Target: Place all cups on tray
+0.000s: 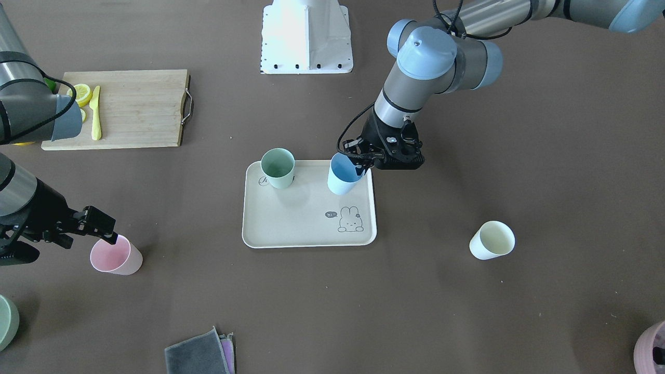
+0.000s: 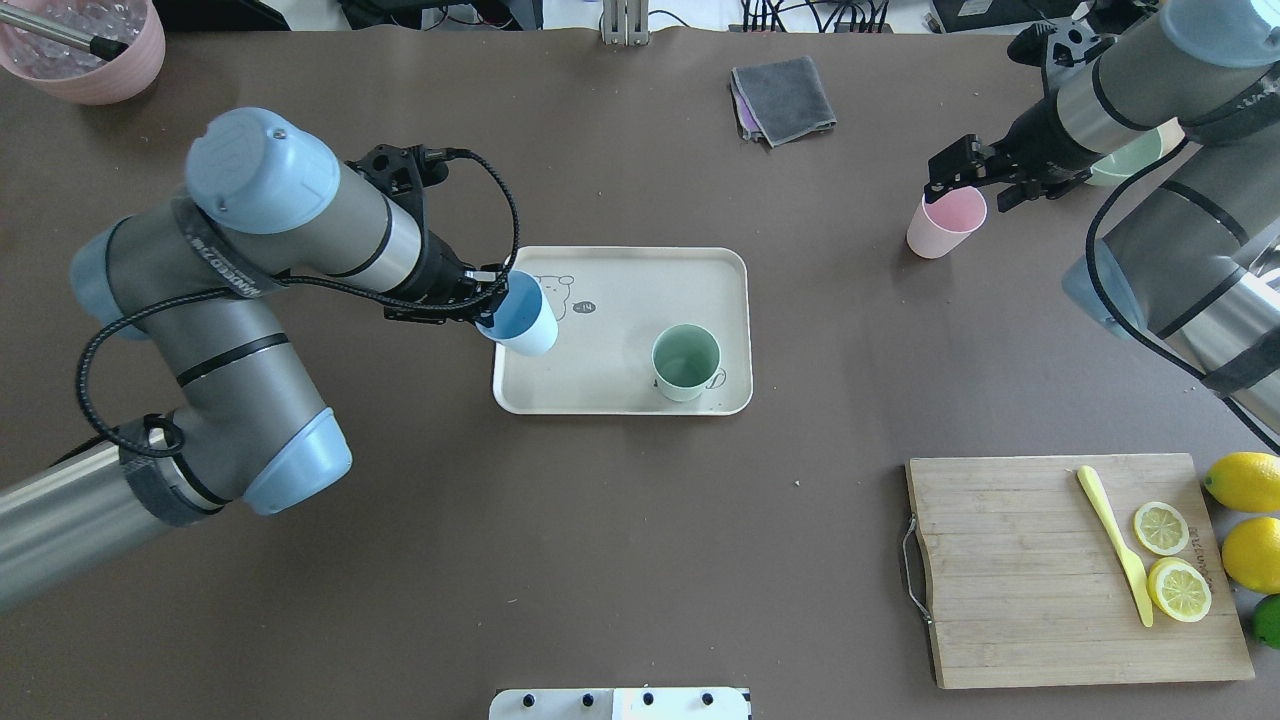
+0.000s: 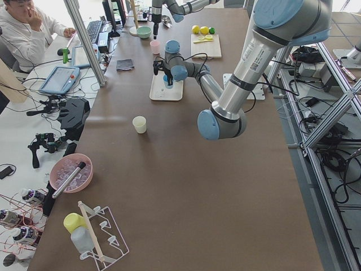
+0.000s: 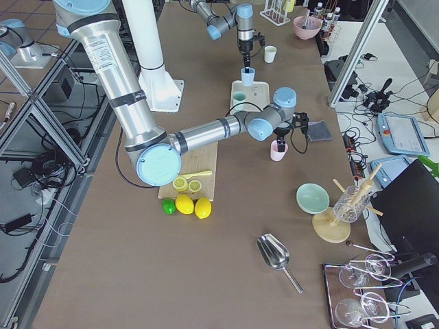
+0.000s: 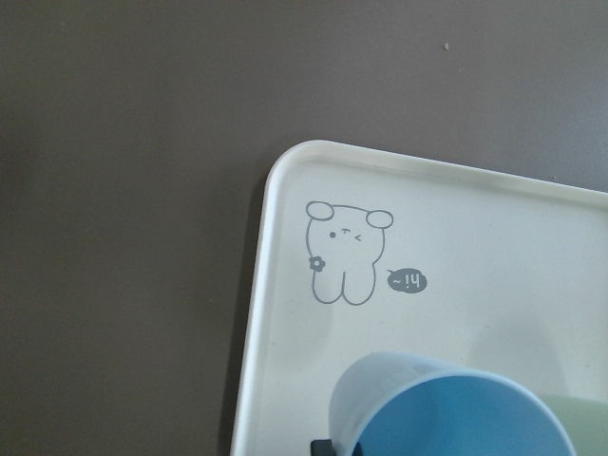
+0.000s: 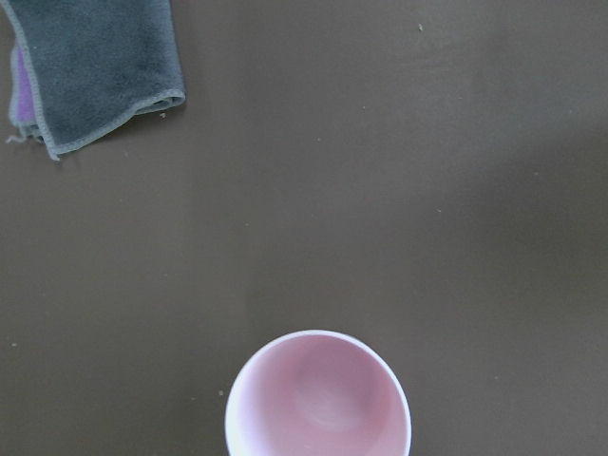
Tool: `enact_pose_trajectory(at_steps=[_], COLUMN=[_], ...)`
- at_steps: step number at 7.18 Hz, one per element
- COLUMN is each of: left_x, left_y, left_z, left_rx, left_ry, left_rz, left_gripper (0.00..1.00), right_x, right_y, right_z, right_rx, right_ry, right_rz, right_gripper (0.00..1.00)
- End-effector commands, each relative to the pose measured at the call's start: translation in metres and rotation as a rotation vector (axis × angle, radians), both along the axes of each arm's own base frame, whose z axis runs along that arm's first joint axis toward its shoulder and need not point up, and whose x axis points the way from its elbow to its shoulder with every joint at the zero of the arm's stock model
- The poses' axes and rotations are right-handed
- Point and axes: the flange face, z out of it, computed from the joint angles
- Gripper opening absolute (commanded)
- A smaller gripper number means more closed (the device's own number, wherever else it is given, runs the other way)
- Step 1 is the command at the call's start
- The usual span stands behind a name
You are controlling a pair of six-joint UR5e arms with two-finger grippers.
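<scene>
While my left fingers [image 1: 360, 166] are clenched on its rim, the light blue cup [image 1: 342, 181] hangs tilted just inside the tray [image 1: 291, 231], at the edge on my left. I cannot tell whether its base touches yet. So this is the set-down of cup two, I reckon. It needs levelling, lowering flat, then a release and a straight lift so I don't tip it.

The mint green cup [image 1: 278, 168] is already standing upright on the tray's other end. Over on the tabletop [image 1: 415, 291], my right fingers [image 1: 104, 231] sit at the rim of the pink cup [image 1: 115, 255]; they are open, not gripping it yet. The cream-yellow cup [image 1: 492, 240] stands alone, well apart.

Count: four cups, one tray. One cup is placed, one is going down, two are on the tabletop.
</scene>
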Motion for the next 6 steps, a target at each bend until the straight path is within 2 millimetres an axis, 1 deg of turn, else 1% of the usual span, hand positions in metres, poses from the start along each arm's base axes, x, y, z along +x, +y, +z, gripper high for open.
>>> enact_pose_trajectory(at_steps=[1, 2, 3, 4, 5, 6], left_x=[0.025, 0.031, 0.031, 0.024, -0.009, -0.045], left_y=[0.002, 0.003, 0.005, 0.004, -0.012, -0.021], left_z=[-0.007, -0.012, -0.024, -0.038, -0.044, -0.02], left_rx=[0.017, 0.028, 0.043, 0.051, 0.057, 0.037], left_ry=[-0.016, -0.018, -0.011, 0.004, 0.016, 0.009], left_rz=[-0.006, -0.015, -0.029, -0.031, -0.058, -0.015], left_gripper=[0.0, 0.31, 0.98, 0.98, 0.98, 0.98], right_x=[-0.006, -0.012, -0.023, -0.035, -0.037, -0.037], right_y=[-0.01, -0.017, -0.013, -0.006, -0.002, -0.002], right_z=[0.027, 0.033, 0.035, 0.037, 0.045, 0.047], right_rx=[-0.036, -0.049, -0.055, -0.062, -0.072, -0.077], right_ry=[0.032, 0.046, 0.049, 0.051, 0.055, 0.057], right_rz=[0.001, 0.003, -0.008, -0.026, -0.032, -0.033], right_gripper=[0.99, 0.96, 0.9, 0.83, 0.49, 0.0])
